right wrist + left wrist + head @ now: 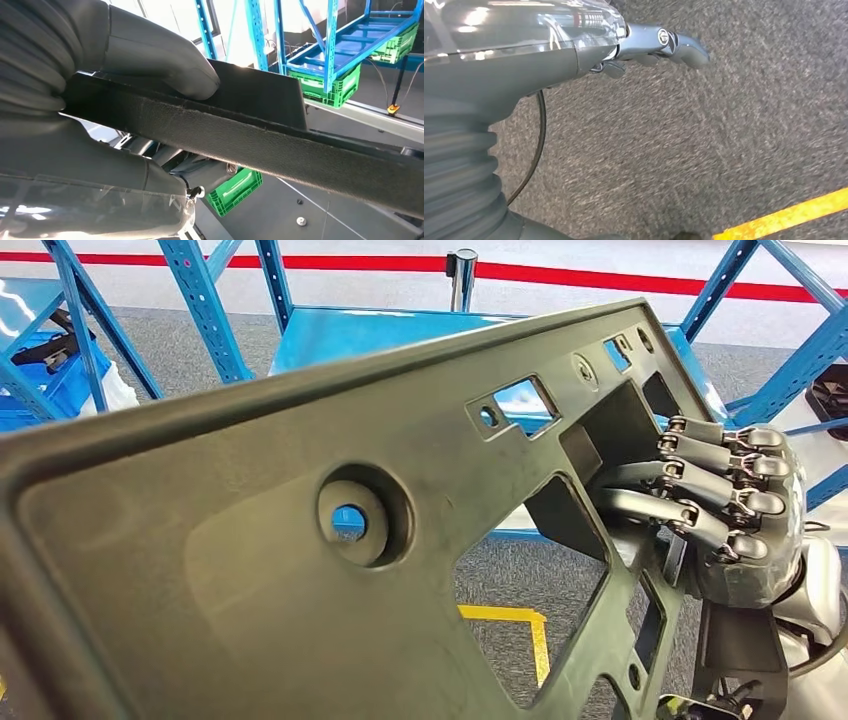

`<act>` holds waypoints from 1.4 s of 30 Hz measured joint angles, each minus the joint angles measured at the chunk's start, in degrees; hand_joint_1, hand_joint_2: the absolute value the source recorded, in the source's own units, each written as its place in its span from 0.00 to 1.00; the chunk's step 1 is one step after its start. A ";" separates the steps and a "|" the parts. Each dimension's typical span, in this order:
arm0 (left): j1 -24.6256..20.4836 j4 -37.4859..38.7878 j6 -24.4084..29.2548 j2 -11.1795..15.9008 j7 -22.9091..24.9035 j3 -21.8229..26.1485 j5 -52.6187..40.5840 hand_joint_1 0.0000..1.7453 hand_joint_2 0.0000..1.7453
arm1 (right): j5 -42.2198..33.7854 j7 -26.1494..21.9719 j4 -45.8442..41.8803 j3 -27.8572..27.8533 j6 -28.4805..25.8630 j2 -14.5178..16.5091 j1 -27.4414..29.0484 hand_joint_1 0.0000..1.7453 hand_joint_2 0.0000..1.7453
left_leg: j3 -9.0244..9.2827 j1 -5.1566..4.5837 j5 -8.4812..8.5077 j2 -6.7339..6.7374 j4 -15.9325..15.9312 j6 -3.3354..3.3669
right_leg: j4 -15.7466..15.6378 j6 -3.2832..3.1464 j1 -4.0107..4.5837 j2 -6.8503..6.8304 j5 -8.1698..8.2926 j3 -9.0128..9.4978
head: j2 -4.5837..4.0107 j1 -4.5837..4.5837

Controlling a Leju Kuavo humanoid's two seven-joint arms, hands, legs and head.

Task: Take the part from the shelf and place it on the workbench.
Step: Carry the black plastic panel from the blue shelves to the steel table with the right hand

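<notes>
A large dark grey plastic panel [250, 540] with round and rectangular holes is lifted close in front of the head camera, tilted, its far end up to the right. My right hand [730, 510] grips its right end, fingers curled over the face. The right wrist view shows the thumb [170, 65] pressed on the panel's edge [260, 135]. My left hand [659, 45] hangs above grey carpet, fingers partly curled, nothing in it that I can see. Behind the panel stands the blue shelf [400, 325].
Blue shelf uprights [205, 310] rise at left and right, over grey carpet with a yellow floor line [520, 625]. A blue crate [50, 375] sits at far left. Green crates [345, 82] sit on blue racking in the right wrist view. A red barrier belt hangs above the far floor.
</notes>
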 joint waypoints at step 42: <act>0.20 0.02 -0.14 0.37 -0.03 0.51 0.09 0.00 1.00 | 1.05 0.37 0.85 1.09 -0.73 0.98 -0.99 1.00 1.00 | -4.58 0.07 -3.12 -0.12 6.54 -2.63 | -17.22 -2.78 0.33 -0.18 5.78 9.36 | 0.00 -0.29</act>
